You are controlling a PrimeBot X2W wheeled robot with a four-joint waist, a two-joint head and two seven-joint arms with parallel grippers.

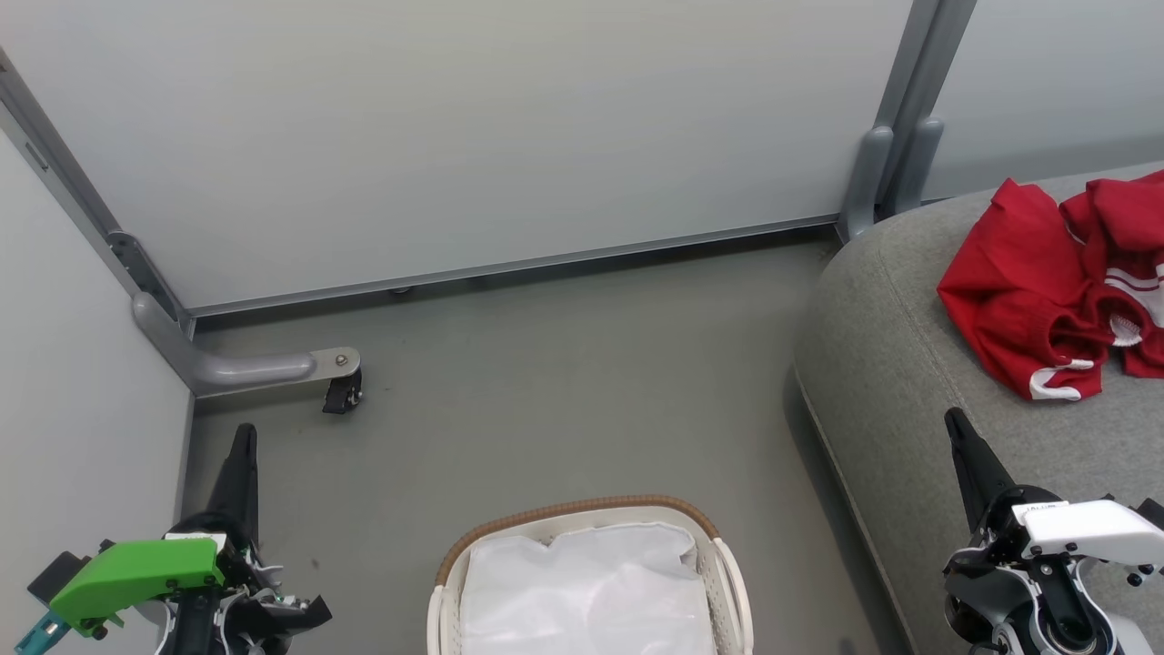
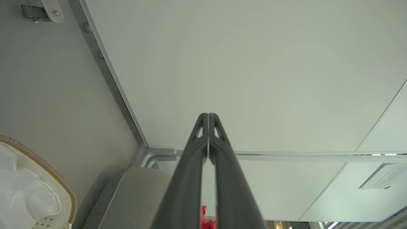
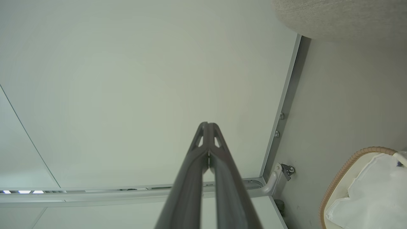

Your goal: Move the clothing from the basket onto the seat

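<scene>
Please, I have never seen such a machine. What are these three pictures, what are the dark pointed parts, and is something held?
It is a wheeled robot with two arms. The big picture comes from its head, looking down. The left pincer and right pincer are its hands; each of the other two pictures looks along one pincer's fingers. Both are shut and hold nothing. On the floor stands the basket, with a white liner sheet inside. The red clothing lies on the grey seat.
</scene>
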